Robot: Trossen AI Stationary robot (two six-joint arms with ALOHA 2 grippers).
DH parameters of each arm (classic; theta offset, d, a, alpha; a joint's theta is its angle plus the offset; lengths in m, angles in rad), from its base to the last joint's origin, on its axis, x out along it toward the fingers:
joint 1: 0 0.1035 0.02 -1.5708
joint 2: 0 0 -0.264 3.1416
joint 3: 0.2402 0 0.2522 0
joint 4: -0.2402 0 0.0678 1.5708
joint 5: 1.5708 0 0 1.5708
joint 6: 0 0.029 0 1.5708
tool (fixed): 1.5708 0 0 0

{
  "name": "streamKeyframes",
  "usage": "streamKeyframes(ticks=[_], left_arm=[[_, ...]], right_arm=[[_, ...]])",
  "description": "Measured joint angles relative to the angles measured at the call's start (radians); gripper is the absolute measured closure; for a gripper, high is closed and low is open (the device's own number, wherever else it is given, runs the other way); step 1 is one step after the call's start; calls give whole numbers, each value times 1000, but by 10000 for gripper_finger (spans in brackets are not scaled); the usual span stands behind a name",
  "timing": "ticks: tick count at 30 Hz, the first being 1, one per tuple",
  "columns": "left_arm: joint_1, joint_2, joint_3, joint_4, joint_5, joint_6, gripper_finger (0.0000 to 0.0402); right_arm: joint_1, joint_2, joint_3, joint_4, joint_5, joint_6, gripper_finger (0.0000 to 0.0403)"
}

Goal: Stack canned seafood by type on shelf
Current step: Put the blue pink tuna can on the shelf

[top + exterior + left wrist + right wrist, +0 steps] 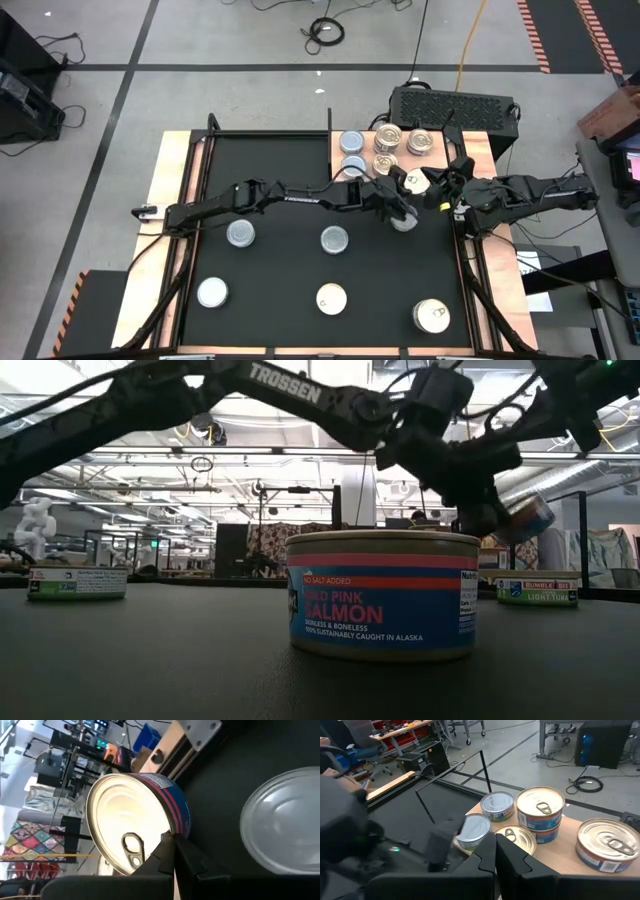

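One pull-tab can (137, 822) rides clamped in the left end effector (400, 212), near the shelf (478, 150); next, placement on the black mat just below. Right end effector (447, 190) hovers narrow, empty.

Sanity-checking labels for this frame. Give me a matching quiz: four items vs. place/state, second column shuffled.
Column 1
1. left gripper
2. right gripper
3. two-high pull-tab stack
4. pink salmon can

Column 2
A. on the wooden shelf
B. standing upright on the black mat
C. shut on a tilted tin, lifted off the mat
D. shut, empty, near the shelf

Pairs: 1-C, 2-D, 3-A, 4-B
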Motion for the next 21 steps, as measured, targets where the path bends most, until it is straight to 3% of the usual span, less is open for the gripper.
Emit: streamKeyframes(ticks=[21], left_arm=[[126, 12, 4, 73, 169, -28, 402]], right_arm=[[0, 0, 0, 30, 38, 4, 403]])
